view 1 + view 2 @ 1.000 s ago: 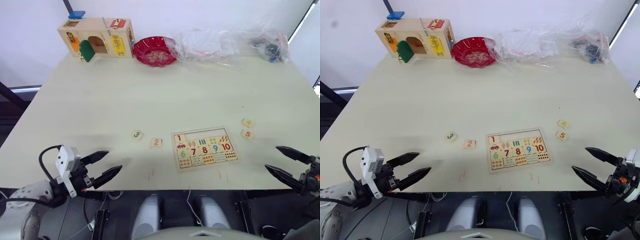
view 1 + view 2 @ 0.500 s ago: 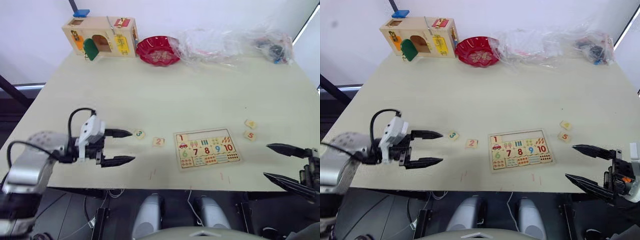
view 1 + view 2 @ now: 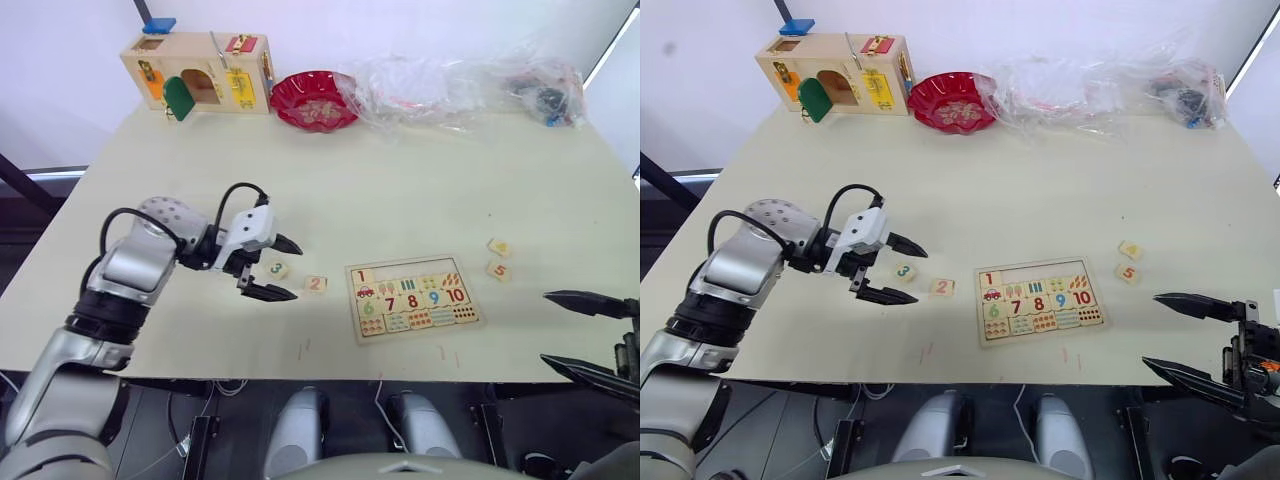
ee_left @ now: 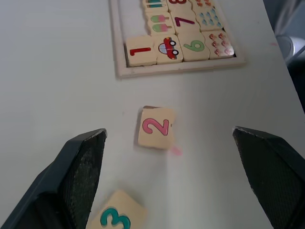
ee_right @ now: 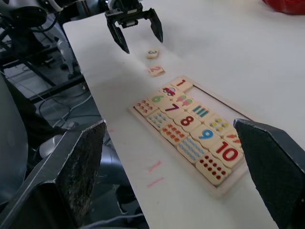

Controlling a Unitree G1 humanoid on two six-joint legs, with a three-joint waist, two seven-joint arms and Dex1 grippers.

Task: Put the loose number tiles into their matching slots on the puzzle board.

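The puzzle board lies near the table's front edge, with tile 1 seated in its top row. The other matching slots are bare. Tile 3 and tile 2 lie loose to the left of the board. To its right lie tile 4 and tile 5. My left gripper is open and hovers low over tile 3, one finger on each side of it and nothing held. Off the front right edge, my right gripper hangs open and holds nothing.
A wooden latch box with coloured doors, a red bowl and crumpled clear plastic bags line the far edge. The table's front edge runs just below the board.
My left arm has swung forward and right from the front left edge until its open fingers stand over tile 3. The right gripper has stayed off the front right edge, still open.
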